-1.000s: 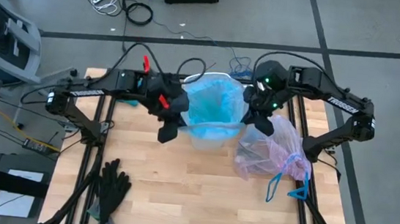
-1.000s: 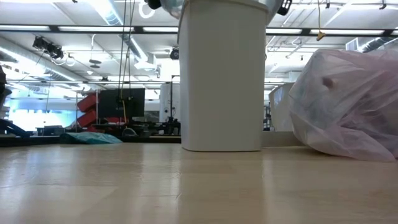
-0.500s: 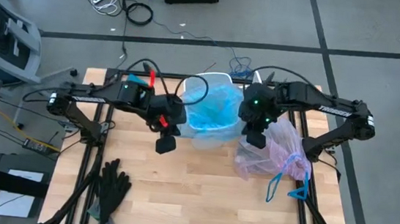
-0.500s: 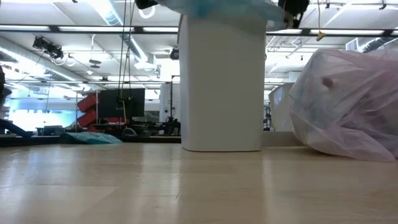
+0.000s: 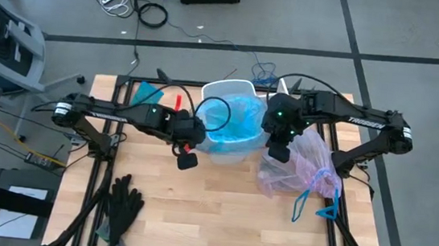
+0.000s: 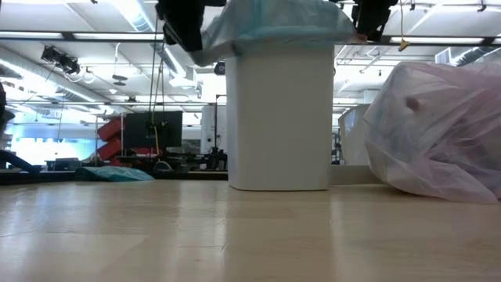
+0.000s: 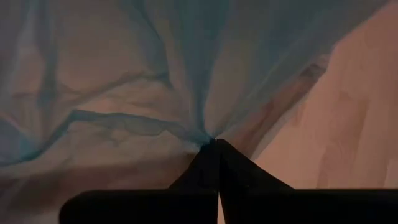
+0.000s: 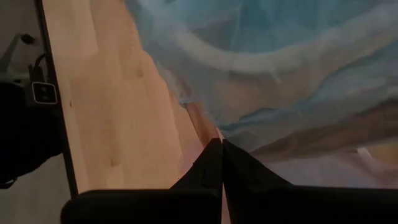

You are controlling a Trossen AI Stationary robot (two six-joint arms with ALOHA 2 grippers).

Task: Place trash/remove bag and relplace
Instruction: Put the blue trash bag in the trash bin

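We are fitting the light-blue liner (image 5: 232,118) over the white bin (image 5: 231,88), which stands near the middle of the tabletop's far edge. The film is thin, soft and nearly weightless; it bunches and stretches rather than holding a shape, and it looks slick, so a pinch near the hem is the only hold that should last. We judge it could tear or slip free if pulled hard over the rim, so the hem wants easing down the bin's wall on both sides at once.

Our left gripper (image 5: 186,157) sits just off the bin's left side, fingers pressed together on a gathered fold of the blue film, which fans out from the fingertips (image 7: 211,149) in the left wrist view. Our right gripper (image 5: 278,151) is at the bin's right side, likewise closed; in the right wrist view the film meets its fingertips (image 8: 217,149), and it seems to pinch the hem, though the fold there is hard to make out.

The full pink-lavender bag (image 5: 300,167) rests on the tabletop just right of the bin, towards the right edge, its blue drawstring ties (image 5: 318,204) trailing to the near side. It is slack and lumpy; the ties look like its best handle. Black gloves (image 5: 124,204) lie near the tabletop's near-left corner.
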